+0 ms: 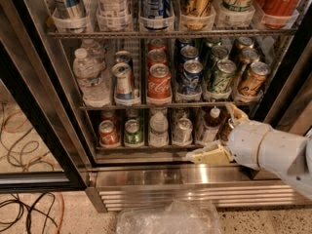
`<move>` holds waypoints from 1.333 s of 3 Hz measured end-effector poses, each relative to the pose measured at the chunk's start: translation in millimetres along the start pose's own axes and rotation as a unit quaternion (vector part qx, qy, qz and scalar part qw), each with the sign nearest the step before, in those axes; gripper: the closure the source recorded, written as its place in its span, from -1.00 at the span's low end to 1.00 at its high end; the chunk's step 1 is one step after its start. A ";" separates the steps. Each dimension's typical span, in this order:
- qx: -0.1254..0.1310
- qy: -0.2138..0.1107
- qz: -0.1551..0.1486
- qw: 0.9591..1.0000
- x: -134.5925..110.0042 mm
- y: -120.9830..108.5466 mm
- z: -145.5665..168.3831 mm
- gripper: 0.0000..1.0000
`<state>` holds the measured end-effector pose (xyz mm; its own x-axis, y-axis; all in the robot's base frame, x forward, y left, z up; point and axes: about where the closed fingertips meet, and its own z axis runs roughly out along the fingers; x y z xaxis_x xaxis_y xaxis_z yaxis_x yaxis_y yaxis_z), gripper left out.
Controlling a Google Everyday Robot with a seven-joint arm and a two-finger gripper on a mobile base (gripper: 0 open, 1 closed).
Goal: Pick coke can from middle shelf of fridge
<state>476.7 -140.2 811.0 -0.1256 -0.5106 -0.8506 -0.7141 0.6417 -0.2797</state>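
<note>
Drinks crowd the fridge (195, 177) in front of me. My gripper (210, 131) hangs low on the right, in front of the right end of the bottom rack. Its two fingers are spread wide and hold nothing: one points up toward the steel rail above, the other points left along the sill. The coke can (159, 84) stands upright at the front of its lane on the middle shelf (141, 105), between a silver-blue can (123, 82) and a dark blue can (191, 77). It sits up and to the left of my gripper, well apart from it.
</note>
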 end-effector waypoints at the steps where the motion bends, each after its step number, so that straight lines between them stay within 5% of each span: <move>1: 0.069 -0.045 0.068 0.994 40.8 -15.0 6.1 -1.00; 2: 0.109 -0.056 0.077 0.989 59.4 -27.3 1.5 -1.00; 3: 0.109 -0.056 0.077 0.989 59.4 -27.3 1.5 -1.00; 4: 0.095 -0.099 0.092 0.986 44.6 -22.3 13.2 -1.00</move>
<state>496.1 -169.7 773.4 -0.0918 -0.2655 -0.9597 -0.5480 0.8182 -0.1740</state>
